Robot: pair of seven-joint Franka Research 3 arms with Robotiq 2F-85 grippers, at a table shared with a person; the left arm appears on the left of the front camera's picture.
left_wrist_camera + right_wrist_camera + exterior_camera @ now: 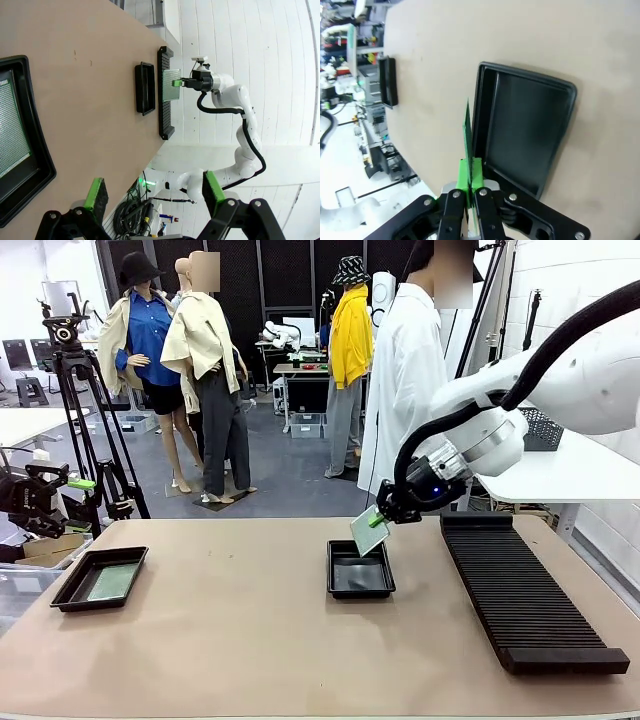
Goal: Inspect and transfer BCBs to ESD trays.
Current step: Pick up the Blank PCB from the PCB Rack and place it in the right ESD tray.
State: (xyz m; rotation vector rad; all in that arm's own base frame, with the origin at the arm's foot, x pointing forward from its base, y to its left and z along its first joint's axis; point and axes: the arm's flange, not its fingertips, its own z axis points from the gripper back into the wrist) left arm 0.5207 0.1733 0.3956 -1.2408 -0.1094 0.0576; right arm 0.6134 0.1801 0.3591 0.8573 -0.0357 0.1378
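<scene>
My right gripper (378,518) is shut on the edge of a green BCB (369,531) and holds it tilted just above the far rim of the middle ESD tray (360,585). In the right wrist view that BCB (467,131) stands edge-on between the closed fingers (462,200), over the rim of the black tray (560,87), whose floor is bare. A second ESD tray (68,592) at the table's left holds another BCB (112,582). My left gripper (62,498) hangs open off the table's left end. Its wrist view shows the pads (96,194) wide apart beside that tray (37,165).
A long black ribbed rack (525,590) lies along the table's right side. A person in a white coat (405,390) stands behind the far edge. A tripod (85,420) stands at the back left, and a grey mesh basket (542,428) sits on the side table at right.
</scene>
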